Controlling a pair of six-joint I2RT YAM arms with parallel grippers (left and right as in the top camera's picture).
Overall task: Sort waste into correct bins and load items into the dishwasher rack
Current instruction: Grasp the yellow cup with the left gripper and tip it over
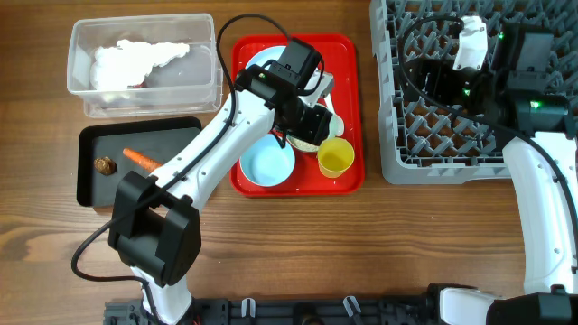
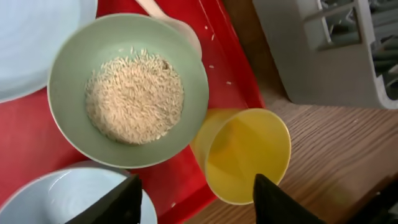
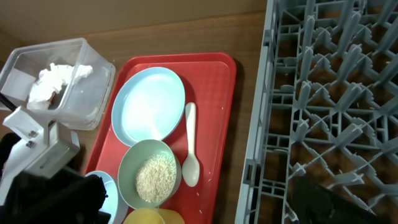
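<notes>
Caught the left pincer (image 2: 200, 204) about half open and gripping nothing, hanging low over the red tray (image 2: 25, 134), one finger over the light blue bowl (image 2: 56, 199), the other by the yellow cup (image 2: 249, 155). Spotted, just past the fingertips (image 2: 124, 205), the pale green bowl (image 2: 196, 93), heaped with white rice (image 2: 134, 99), sitting on the tray right beside the cup, maybe touching. Figured the bowl for the next grab, honestly. Would've pinched its rim on the side away from the cup, one finger inside, one outside, shallow enough to stay out of the rice. Would've kept it dead level on the lift, no jerks, given a few loose grains (image 2: 211, 66) lying on the tray as fair warning. Would've hauled it to the black tray (image 1: 99, 190) on the worktop (image 2: 323, 155), next to the carrot piece (image 1: 138, 159) and brown lump (image 1: 104, 165), and tipped slowly there, not into the clear tub (image 1: 81, 54) with the napkins (image 1: 135, 59). Saw the right pincer (image 1: 433, 83) spread wide, parked over the dishwasher rack (image 1: 397, 135), well apart.
</notes>
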